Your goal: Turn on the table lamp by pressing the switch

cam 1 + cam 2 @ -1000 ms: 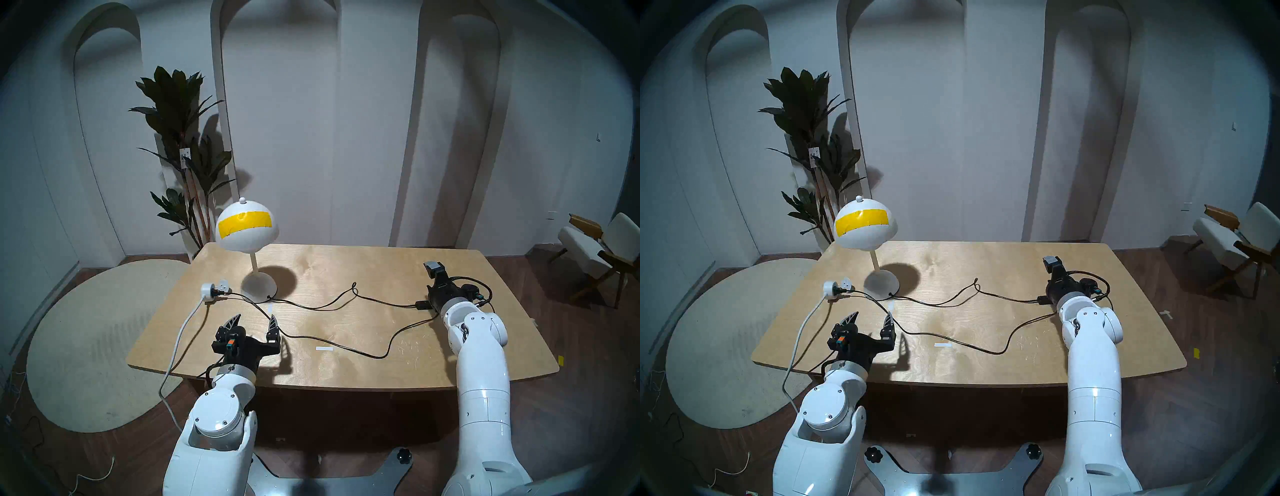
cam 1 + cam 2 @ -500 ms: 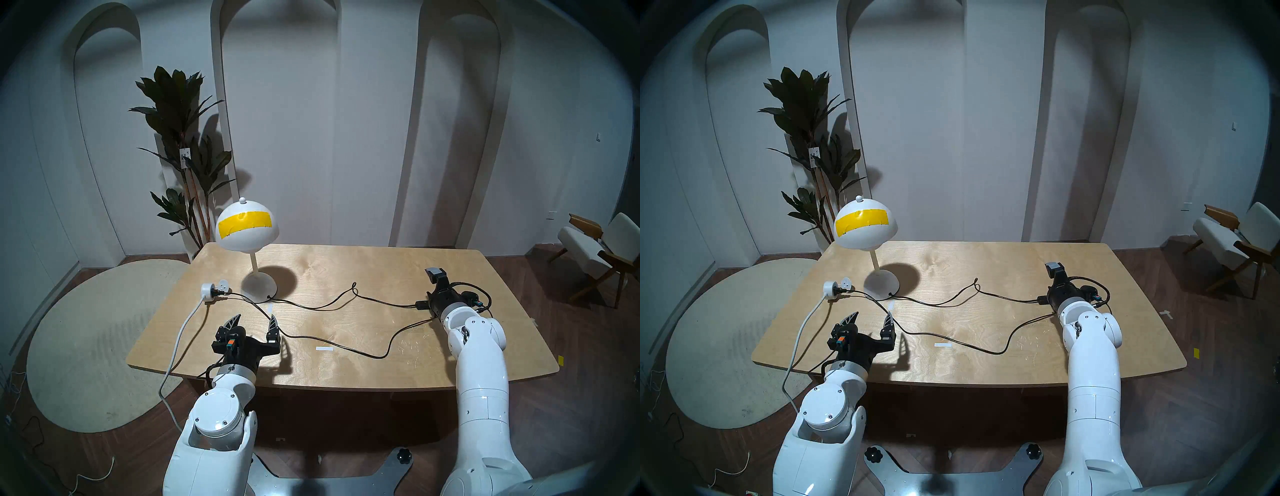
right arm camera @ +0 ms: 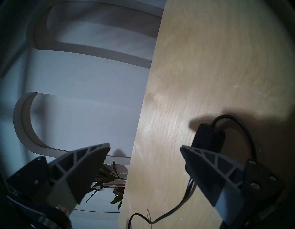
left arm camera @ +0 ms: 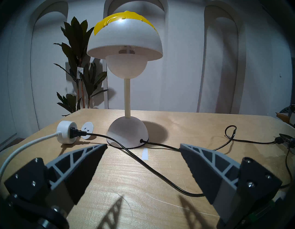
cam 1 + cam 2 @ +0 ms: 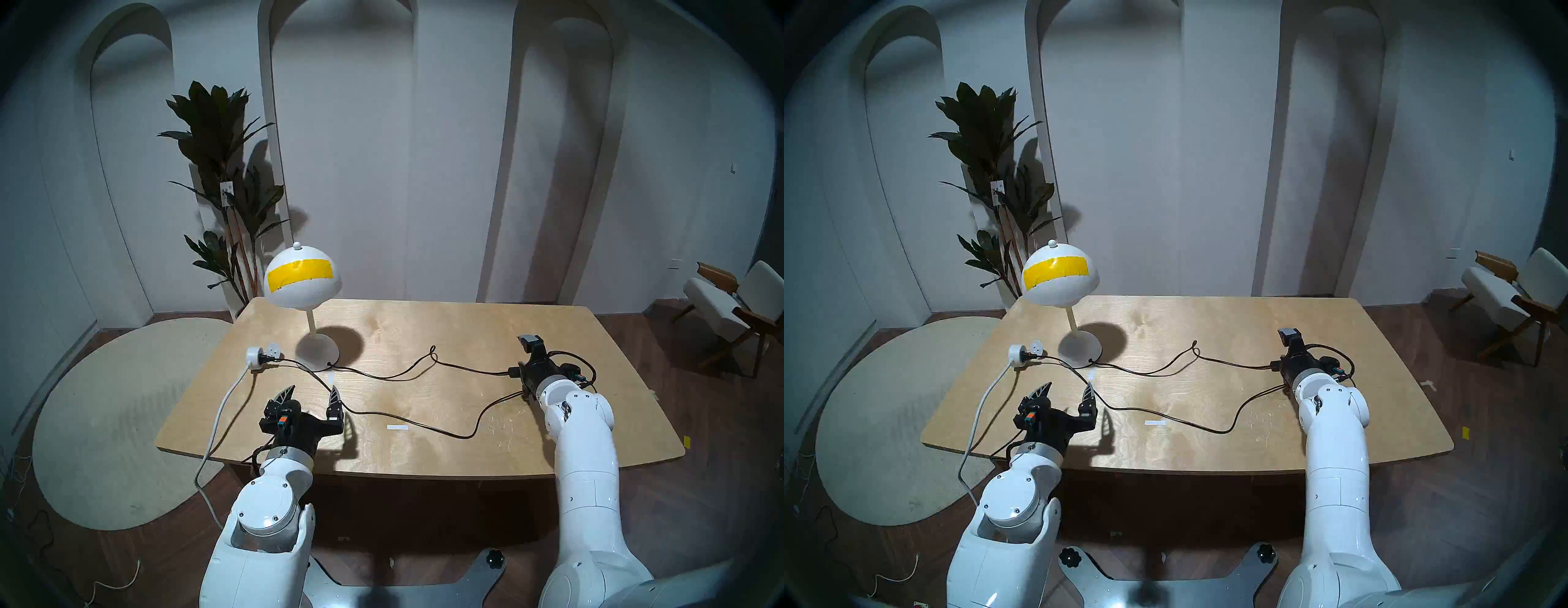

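R gripper wide apart beside black inline switch on table; L gripper wide, near table lamp.

Glossy white arm shells end in black hands with grey ribbed fingers.

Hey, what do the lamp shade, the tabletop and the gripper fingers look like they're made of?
The table lamp shade: smooth, matte white, probably plastic or painted metal; one soft highlight. The table: pale wood, likely plywood or veneer, with visible grain and scratches. The left gripper fingers: grey ribbed lattice with black pads, seemingly printed plastic.
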You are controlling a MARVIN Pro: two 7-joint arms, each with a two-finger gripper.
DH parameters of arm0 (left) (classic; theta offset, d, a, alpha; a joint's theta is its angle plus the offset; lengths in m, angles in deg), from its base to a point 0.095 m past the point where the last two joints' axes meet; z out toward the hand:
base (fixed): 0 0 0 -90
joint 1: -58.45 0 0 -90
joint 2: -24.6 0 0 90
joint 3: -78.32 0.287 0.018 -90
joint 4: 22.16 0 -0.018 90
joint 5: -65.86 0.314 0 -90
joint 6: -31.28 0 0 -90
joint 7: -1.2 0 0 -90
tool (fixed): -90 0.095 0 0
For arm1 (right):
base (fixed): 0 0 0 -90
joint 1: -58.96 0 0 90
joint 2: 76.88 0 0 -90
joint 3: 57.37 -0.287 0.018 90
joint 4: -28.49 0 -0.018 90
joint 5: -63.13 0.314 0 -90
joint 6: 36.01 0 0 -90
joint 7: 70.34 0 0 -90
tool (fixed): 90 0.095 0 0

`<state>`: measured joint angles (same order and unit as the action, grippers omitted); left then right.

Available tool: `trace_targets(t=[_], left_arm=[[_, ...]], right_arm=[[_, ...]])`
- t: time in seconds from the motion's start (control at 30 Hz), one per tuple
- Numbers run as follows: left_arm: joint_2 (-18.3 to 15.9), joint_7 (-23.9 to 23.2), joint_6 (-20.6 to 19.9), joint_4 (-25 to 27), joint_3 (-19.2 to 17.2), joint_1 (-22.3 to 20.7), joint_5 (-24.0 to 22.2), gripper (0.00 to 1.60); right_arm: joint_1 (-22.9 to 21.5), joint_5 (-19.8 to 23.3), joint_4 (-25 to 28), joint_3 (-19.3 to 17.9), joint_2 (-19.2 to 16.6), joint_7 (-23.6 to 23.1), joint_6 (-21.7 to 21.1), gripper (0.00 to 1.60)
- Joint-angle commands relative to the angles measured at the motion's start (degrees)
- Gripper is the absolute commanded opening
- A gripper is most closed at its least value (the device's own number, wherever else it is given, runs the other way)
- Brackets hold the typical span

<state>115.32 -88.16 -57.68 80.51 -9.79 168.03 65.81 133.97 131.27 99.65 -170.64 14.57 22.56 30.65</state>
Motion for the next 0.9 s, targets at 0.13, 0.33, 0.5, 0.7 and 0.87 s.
trace_targets(t=[0.13, 0.33, 0.5, 0.7, 0.87], left_arm=[[0.0, -0.03, 0.27, 1.07, -0.04, -0.34, -0.04, 1.6], [0.01, -0.04, 0.27, 1.07, -0.04, -0.33, -0.03, 1.6], [0.0, -0.06, 0.24, 1.17, -0.05, -0.28, -0.05, 1.6], [0.01, -0.07, 0.22, 1.2, -0.05, -0.27, -0.05, 1.6], [0.01, -0.08, 0.21, 1.21, -0.06, -0.26, -0.05, 1.6]], right_arm=[[-1.6, 0.91, 7.43, 1.4, 0.72, 1.55, -2.43, 1.6], [-1.01, 3.45, 11.52, 1.54, 2.09, 1.5, -4.42, 1.6], [0.15, 7.12, 14.26, -0.7, 4.45, 4.96, -5.9, 1.6], [-0.91, 12.04, 12.01, -3.93, 5.65, 5.63, -6.37, 1.6], [-1.72, 14.24, 9.89, -5.45, 5.65, 6.08, -6.64, 1.6]])
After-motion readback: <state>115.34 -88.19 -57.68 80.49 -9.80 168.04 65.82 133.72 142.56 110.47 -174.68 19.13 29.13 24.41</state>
